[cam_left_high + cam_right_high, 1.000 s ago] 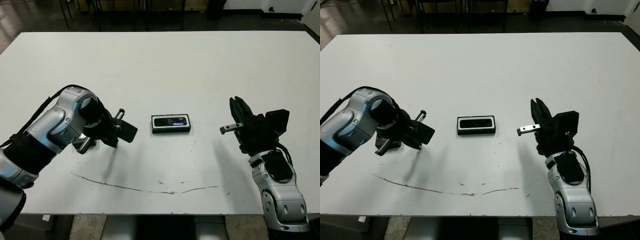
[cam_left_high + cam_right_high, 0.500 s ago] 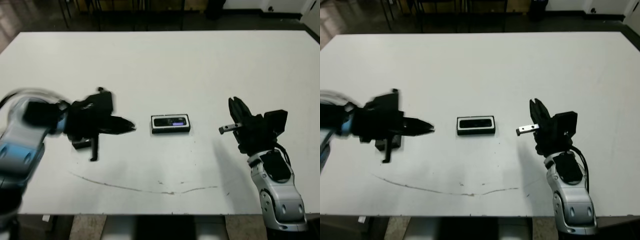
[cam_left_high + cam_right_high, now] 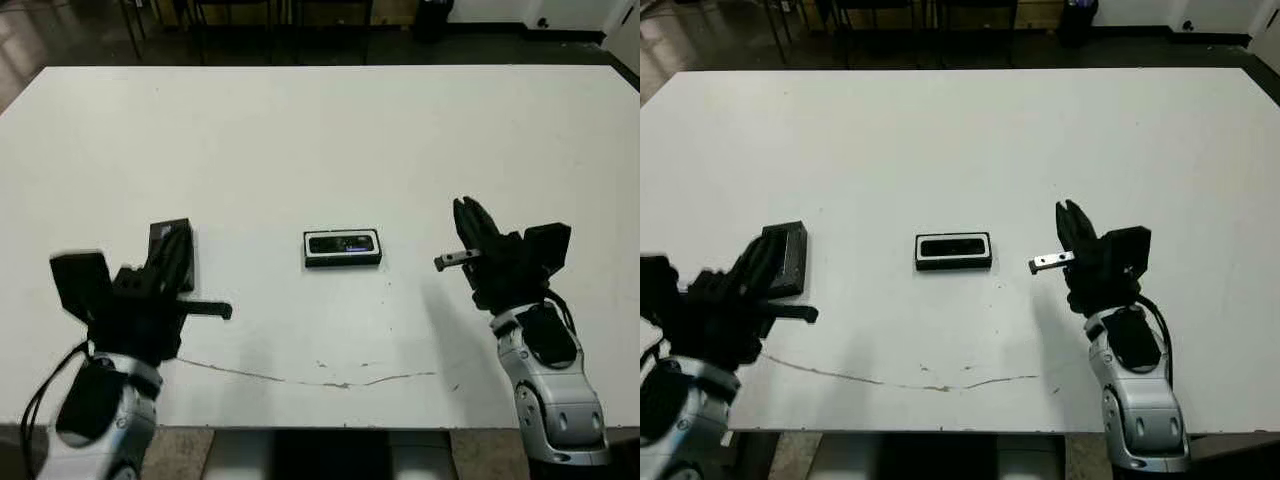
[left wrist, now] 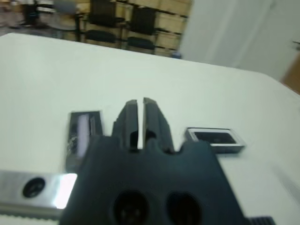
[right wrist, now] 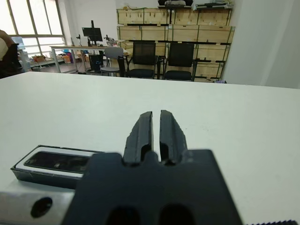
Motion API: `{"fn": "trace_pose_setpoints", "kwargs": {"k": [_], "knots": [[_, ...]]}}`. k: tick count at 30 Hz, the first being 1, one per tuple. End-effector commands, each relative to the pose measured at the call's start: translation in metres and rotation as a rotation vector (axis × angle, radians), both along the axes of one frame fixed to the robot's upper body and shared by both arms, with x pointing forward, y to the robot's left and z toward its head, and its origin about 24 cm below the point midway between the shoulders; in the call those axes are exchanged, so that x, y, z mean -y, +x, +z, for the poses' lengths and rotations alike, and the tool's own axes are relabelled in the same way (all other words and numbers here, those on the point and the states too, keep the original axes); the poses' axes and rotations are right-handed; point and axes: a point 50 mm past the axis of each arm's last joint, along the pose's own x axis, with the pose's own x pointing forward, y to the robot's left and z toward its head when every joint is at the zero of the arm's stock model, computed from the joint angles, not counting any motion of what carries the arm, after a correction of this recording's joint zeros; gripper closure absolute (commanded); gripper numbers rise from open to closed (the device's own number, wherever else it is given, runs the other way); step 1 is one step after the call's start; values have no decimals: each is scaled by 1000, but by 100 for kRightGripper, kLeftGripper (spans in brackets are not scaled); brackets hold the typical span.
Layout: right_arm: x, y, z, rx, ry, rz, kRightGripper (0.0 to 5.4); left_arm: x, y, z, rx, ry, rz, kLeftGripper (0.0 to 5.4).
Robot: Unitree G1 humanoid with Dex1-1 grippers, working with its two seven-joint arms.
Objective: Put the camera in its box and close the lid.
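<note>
The box [image 3: 342,260], black outside with a white lining, sits at the table's middle, and the slim black camera [image 3: 342,243] lies inside it. The black lid [image 3: 788,260] rests flat on the table to the left, its pale strip showing in the left wrist view as lid [image 4: 82,133]. My left gripper [image 3: 760,249] is shut and empty, its tips well above the table. Well to the right of the box, my right gripper [image 3: 468,218] is also shut and empty. The right wrist view shows the box [image 5: 21,169] off to one side of the fingers [image 5: 144,131].
A thin dark scratch line [image 3: 320,380] runs across the white table [image 3: 320,130] near its front edge. Chairs and stacked wooden crates [image 5: 164,28] stand beyond the table's far edge.
My left arm has swung back toward the table's front edge and turned its gripper forward, so the lid now shows on the table. The right gripper, box and camera have stayed put.
</note>
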Motion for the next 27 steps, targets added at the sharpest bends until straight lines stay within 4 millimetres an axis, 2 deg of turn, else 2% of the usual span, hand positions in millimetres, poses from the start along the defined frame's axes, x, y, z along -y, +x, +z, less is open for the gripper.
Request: {"fn": "trace_pose_setpoints", "kwargs": {"k": [1,11,20,21,27], "knots": [[2,-2,-6,-30,9,-10,540,2,-2,-15,-63,69,42,460],[-1,-3,-10,-44,-4,-4,540,6,10,-34,-120,109,137,227],[0,-4,-12,-53,6,-3,540,-1,32,-37,-156,74,248,15],[0,-4,-12,-54,7,-4,540,-3,35,-36,-159,71,270,1],[0,-5,-12,-53,8,0,540,-16,47,-34,-183,95,356,1]]}}
